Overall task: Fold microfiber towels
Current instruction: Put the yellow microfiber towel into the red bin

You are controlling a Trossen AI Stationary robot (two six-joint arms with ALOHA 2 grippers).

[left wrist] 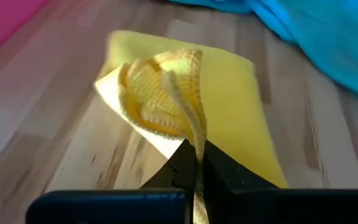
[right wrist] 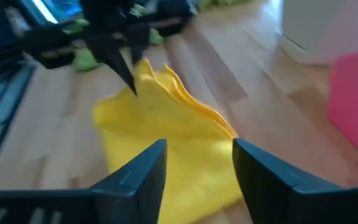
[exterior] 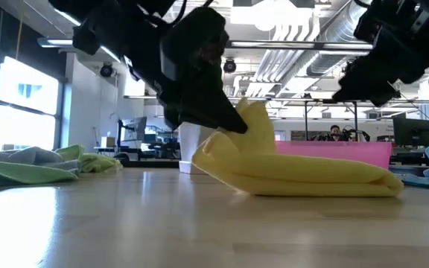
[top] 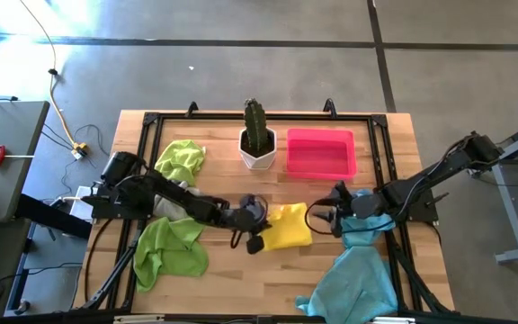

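A yellow towel (top: 290,227) lies folded over at the table's middle, near the front. My left gripper (top: 261,232) is at the towel's left end, shut on a raised corner of it (exterior: 253,119). My right gripper (top: 317,216) hovers open well above the table, by the towel's right edge, and touches nothing; in the right wrist view its fingers (right wrist: 143,168) frame the yellow cloth (right wrist: 166,134). Two lime green towels (top: 180,160) (top: 169,252) lie at the left. A grey towel (top: 176,203) shows under my left arm. Light blue towels (top: 358,274) lie at the front right. My left gripper pinches the yellow towel's hemmed edge (left wrist: 191,134) between its two fingers, at the raised corner of the left end. Several hemmed layers bunch up just beyond the fingertips. The fingers slant down from the table's left. The corner is lifted; the rest of the towel (exterior: 311,179) lies on the table.
A flat pink tray (top: 320,151) and a white pot with a cactus (top: 258,142) stand at the table's far middle. A black frame (top: 147,135) borders the work area. Bare wood shows in front of the yellow towel (top: 259,279).
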